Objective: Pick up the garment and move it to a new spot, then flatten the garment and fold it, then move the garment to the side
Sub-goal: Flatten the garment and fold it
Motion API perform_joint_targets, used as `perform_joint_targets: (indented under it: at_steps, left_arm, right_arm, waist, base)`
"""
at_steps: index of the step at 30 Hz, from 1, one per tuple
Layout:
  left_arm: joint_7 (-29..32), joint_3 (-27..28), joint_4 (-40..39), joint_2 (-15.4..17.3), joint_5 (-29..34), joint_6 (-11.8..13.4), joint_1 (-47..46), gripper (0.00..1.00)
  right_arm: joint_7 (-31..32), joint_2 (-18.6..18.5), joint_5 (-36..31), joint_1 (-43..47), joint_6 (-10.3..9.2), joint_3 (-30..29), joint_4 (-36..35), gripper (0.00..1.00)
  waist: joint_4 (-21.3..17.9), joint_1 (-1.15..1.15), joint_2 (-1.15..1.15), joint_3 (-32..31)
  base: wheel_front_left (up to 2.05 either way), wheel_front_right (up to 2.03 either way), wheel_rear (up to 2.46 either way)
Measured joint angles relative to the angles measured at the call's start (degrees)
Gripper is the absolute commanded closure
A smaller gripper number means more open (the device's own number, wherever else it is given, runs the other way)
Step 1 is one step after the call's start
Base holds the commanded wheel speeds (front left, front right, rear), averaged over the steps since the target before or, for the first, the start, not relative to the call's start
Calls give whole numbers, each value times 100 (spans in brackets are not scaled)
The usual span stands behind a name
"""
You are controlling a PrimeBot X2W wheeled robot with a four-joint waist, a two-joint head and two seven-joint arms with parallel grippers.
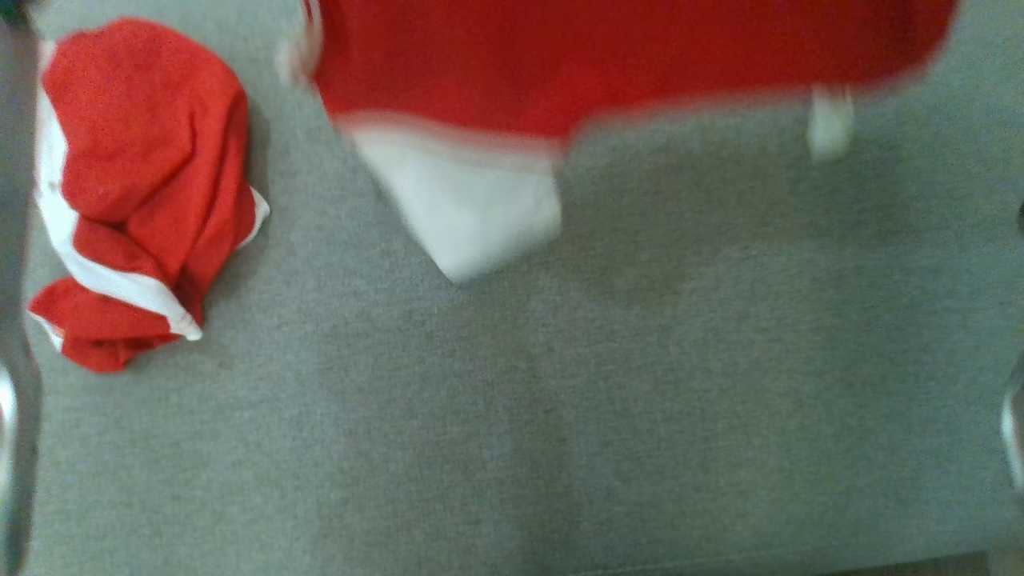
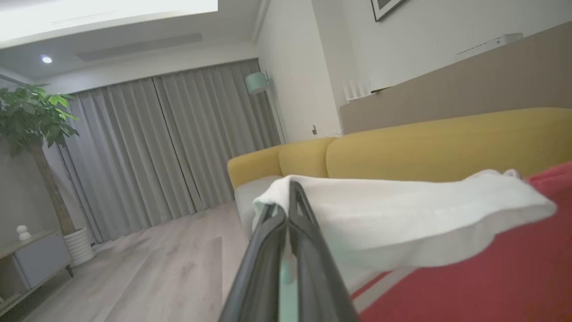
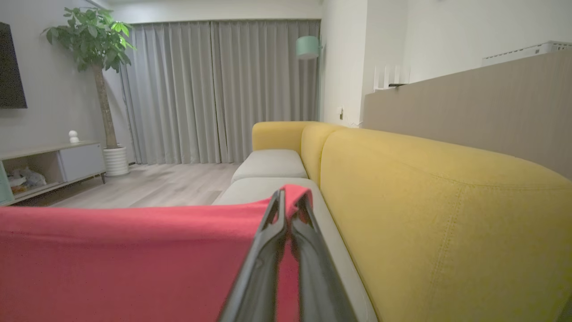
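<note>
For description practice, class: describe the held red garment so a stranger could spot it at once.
Start at the grey sofa seat. Over it, the held garment hangs stretched between the left claw and right claw. Unlike the crumpled garment lying at left, it is spread wide and lifted.

On the left gripper (image 2: 281, 199) I record 2 fingers (image 2: 313, 273): long, slim blades, dark grey to black, broad at the base and tapering to narrow tips. They carry a smooth, faintly glossy finish, and 1 shows a slim triangular opening just below its tip. The right gripper (image 3: 291, 197) is of the same pattern: 2 dark tapered fingers (image 3: 257, 277), pale highlights running along their edges, with narrow cut-outs near the tips. I find both pairs alike in colour and shape. Close-range blur leaves finer surface detail on either unreadable.
</note>
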Motion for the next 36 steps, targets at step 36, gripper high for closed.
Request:
perform_joint_targets:
  at_steps: [36]
  left_arm:
    - [-2078, -2013, 3042, -517, 243, -245, 1955, 100]
  right_arm:
    - [-1397, -920, 457, 724, 0, 2102, 4755, 100]
  waist:
    - [501, -5, 0, -432]
  base:
    - [0, 0, 0]
